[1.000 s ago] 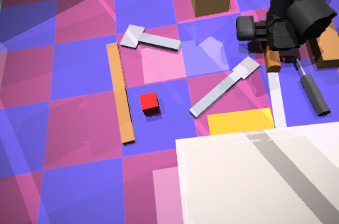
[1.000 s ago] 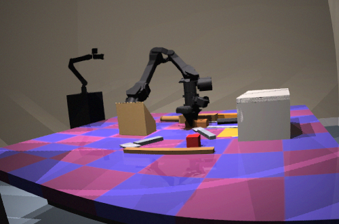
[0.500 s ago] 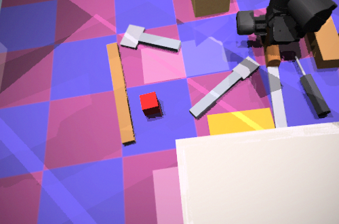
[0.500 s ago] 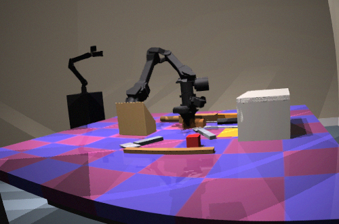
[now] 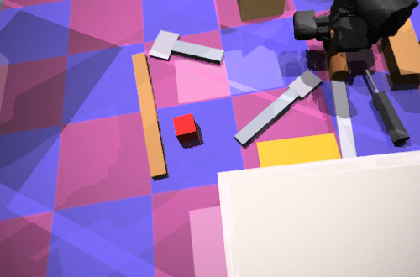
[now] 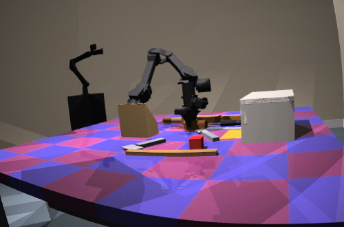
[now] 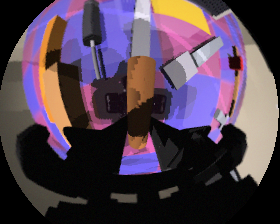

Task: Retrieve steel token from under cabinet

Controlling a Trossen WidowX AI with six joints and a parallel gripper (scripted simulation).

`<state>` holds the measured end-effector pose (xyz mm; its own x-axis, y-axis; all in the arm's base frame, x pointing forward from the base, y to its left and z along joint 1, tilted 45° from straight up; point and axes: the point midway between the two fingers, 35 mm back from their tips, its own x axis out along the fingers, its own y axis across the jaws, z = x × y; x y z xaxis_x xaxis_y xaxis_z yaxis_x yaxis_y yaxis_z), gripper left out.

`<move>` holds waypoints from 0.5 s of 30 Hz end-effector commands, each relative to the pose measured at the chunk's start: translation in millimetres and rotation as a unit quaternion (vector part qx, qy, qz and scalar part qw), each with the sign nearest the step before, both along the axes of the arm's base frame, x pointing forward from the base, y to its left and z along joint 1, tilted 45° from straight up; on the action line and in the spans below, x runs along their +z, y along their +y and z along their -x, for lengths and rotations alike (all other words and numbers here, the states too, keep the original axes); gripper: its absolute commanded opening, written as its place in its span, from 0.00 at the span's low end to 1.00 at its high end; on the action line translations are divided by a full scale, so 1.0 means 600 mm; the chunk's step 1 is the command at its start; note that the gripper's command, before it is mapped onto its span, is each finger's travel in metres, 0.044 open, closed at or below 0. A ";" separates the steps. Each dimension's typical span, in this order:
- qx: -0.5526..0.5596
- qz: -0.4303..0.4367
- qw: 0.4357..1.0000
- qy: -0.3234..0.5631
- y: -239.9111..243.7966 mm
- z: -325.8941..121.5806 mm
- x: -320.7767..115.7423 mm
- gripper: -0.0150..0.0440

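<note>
The white cabinet [image 5: 319,214] [image 6: 268,120] stands on the checkered table. The yellow marked area [image 5: 298,149] [image 6: 231,134] [image 7: 182,12] lies in front of it. My gripper [image 7: 138,118] points down and is shut on the brown round handle [image 5: 338,65] [image 7: 140,75] of a tool with a long flat grey blade [image 5: 344,122] [image 7: 142,30]. The blade runs low beside the yellow area towards the cabinet; its far end is hidden behind the cabinet top in the top view. The steel token is not visible in any view.
A grey flat-headed tool [image 5: 269,115] [image 7: 182,71] lies near the yellow area, another [image 5: 164,45] farther off. A screwdriver [image 5: 391,117] [image 7: 92,25] and orange block [image 5: 404,56] lie on the held tool's other side. A red cube [image 5: 184,124] [image 6: 196,142] sits beside a long orange bar [image 5: 149,117] [image 6: 172,152].
</note>
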<state>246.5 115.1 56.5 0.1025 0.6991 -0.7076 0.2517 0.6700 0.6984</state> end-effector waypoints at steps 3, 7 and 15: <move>0.000 0.000 1.000 0.000 0.000 0.001 0.000 0.39; 0.000 0.000 1.000 0.000 0.000 0.001 0.001 0.57; 0.001 0.000 1.000 0.001 0.000 0.001 0.001 0.71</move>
